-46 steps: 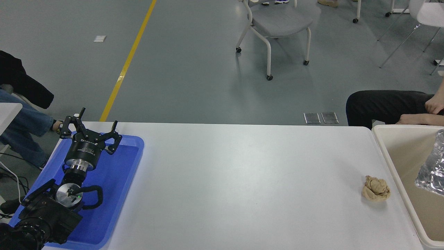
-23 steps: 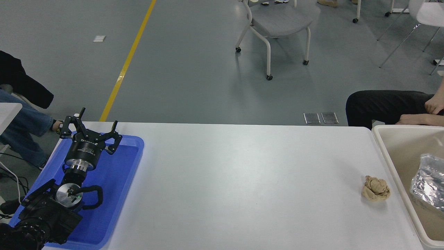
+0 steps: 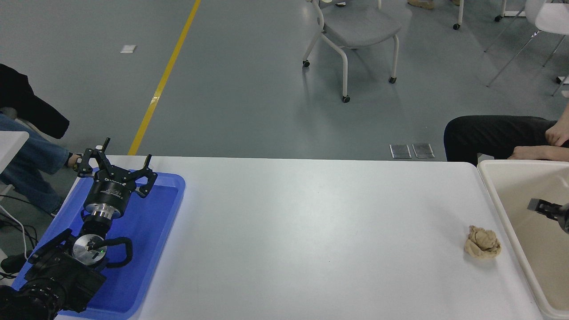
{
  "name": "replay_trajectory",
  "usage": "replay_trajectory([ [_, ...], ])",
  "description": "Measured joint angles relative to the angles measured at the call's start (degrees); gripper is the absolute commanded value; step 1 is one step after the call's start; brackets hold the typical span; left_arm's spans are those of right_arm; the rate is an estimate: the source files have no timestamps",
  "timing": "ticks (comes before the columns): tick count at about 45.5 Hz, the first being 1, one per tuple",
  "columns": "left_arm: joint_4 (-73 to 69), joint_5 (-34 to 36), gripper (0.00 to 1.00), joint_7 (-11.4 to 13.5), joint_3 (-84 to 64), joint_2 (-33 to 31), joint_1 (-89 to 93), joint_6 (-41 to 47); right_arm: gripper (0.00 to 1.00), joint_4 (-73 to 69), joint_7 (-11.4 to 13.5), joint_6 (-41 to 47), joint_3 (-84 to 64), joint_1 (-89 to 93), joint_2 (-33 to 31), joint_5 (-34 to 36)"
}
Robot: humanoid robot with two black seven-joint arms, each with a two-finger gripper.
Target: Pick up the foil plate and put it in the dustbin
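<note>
The left claw (image 3: 116, 165) hangs parked over the blue tray (image 3: 151, 222) at the far-left corner of the surface (image 3: 311, 231), its fingers spread wide and holding nothing. The tray's bare floor shows beside and beyond the arm, with nothing lying in the part that can be seen. To the right of that claw the surface runs open all the way across, its far edge straight and its right edge butting against the dustbin (image 3: 498, 195).

The right claw (image 3: 544, 208) pokes in from the right edge over the dustbin's interior; only its tip shows, and whether it is spread or closed cannot be told. Just left of it, outside the dustbin's rim and near the surface's right edge, sits the paper wad (image 3: 482, 242). The dustbin's visible walls and floor are plain cream; the foil plate is not seen anywhere, and much of the dustbin is cut off by the frame.

Beyond the far edge a seated person's leg (image 3: 493, 135) is near the dustbin, and a chair (image 3: 355, 31) stands farther off.
</note>
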State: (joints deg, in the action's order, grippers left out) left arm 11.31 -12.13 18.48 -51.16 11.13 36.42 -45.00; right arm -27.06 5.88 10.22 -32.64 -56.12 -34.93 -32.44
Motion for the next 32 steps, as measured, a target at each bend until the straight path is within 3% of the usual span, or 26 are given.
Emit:
replay_trajectory([
  [20,0.02,0.01,1.00,-0.02,0.01,-0.05,0.05,0.00,1.00,-26.29,0.10,11.82,-7.42,-24.49,-2.95,-4.26],
  [32,0.01,0.01,1.00,-0.02,0.01,-0.06,0.06,0.00,1.00,-36.54,0.22,23.33,-14.63,-41.53,-0.31,2.08],
])
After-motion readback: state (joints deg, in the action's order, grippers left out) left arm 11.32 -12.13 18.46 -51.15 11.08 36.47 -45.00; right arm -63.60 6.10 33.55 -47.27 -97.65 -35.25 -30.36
